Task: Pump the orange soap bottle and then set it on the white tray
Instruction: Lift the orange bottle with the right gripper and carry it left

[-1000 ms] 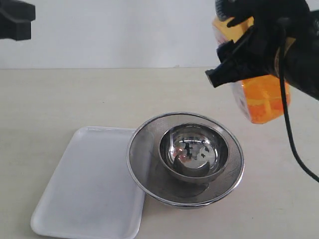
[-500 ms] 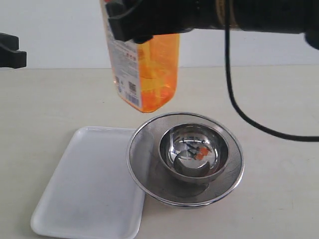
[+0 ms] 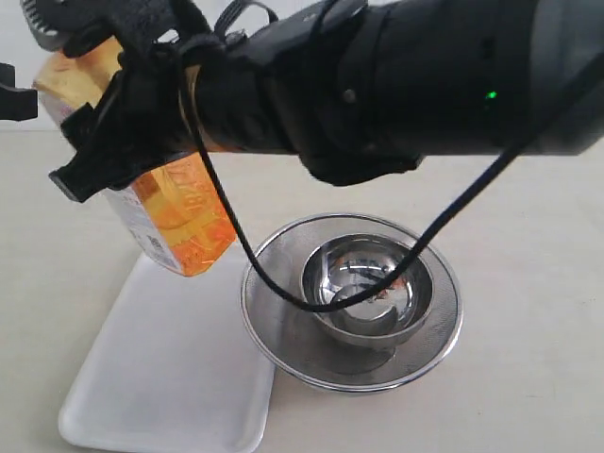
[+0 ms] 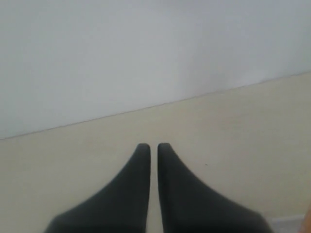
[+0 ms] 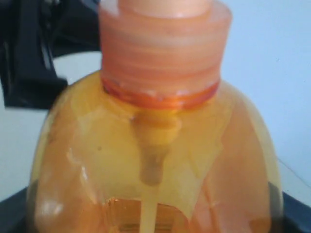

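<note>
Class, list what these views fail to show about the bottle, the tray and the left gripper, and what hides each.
- Pump head of the orange soap bottle: out of frame above the top edge in the exterior view, cut off by the top edge in the right wrist view.
- Its label print: too blurred, exterior view.
- Far edge of the white tray: mostly behind the bottle, exterior view.
- The left gripper: cut by the exterior view's left edge.

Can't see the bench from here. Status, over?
Right tool gripping bottle, tilted over tray's far end. Left tool shut, empty. Strainer with bowl overlaps tray's edge.
</note>
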You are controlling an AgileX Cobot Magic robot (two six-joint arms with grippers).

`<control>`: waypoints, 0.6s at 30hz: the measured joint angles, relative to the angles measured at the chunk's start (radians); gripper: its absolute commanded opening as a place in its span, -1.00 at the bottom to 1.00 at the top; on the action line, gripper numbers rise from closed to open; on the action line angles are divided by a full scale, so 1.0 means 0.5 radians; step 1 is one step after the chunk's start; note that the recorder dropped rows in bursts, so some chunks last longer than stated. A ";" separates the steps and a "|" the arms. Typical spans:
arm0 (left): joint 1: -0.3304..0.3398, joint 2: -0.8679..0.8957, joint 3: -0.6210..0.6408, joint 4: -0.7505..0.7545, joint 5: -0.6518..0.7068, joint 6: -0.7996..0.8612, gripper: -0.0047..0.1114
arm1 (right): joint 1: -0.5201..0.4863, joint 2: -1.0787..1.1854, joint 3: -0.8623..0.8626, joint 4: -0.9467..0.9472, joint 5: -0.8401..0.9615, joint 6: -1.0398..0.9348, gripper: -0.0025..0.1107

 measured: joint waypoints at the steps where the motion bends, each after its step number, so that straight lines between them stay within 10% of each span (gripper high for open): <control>1: 0.000 -0.029 0.005 -0.004 0.054 -0.011 -0.84 | 0.004 0.029 -0.003 -0.007 0.000 0.000 -0.96; 18: 0.000 -0.956 0.581 -0.474 0.803 0.209 -0.84 | 0.030 0.259 -0.005 -0.014 -0.081 0.058 -0.96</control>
